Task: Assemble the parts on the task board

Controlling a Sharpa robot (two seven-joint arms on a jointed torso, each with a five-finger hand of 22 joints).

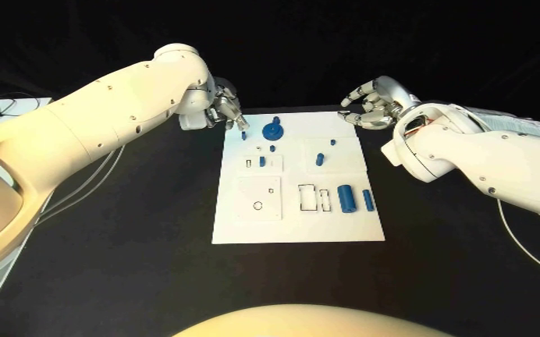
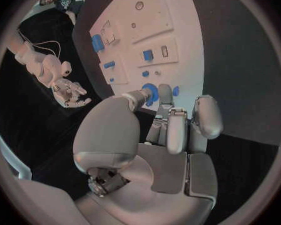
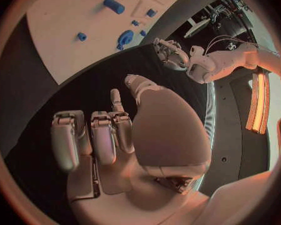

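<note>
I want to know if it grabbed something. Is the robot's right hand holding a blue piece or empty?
Empty. The right robot hand hovers beside the task board's far corner, fingers apart, nothing between them in the right wrist view.

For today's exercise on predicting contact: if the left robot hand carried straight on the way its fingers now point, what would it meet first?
Most likely the small blue peg near the far left corner of the white task board: the left robot hand has its fingers aimed right at it. How far above the board they are is unclear.

Parts [image 1: 346,197] on task board [image 1: 293,228], seemingly.
</note>
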